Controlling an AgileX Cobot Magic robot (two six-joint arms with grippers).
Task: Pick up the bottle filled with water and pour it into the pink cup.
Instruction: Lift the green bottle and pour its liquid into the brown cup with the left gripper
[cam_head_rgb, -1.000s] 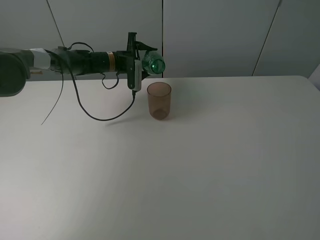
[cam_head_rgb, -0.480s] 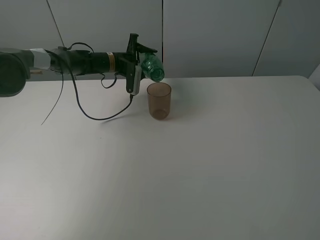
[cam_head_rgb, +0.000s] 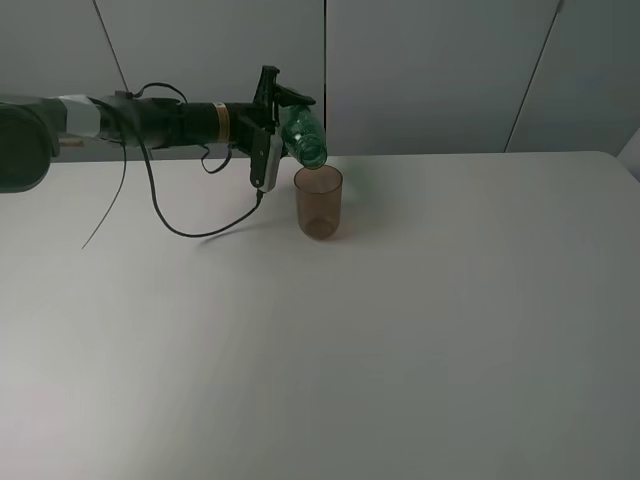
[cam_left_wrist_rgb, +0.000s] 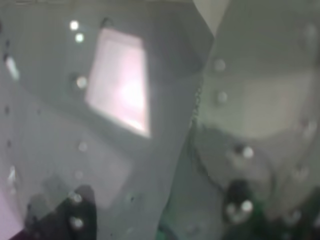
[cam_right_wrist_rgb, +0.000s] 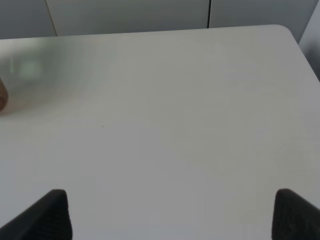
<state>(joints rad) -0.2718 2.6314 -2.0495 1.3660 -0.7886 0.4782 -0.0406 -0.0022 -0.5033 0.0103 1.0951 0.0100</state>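
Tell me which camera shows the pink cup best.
The exterior high view: the pink cup stands whole and upright, under the mouth of the tilted bottle. The right wrist view catches only a brownish sliver at its edge, probably the cup; the left wrist view is blurred, no cup discernible.

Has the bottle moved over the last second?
Yes. The bottle has tipped further, its mouth dropping closer to the rim of the pink cup, which has not shifted.

No legible lettering, label, brand or number on the bottle (cam_head_rgb: 305, 136), the pink cup (cam_head_rgb: 318, 207) or elsewhere.
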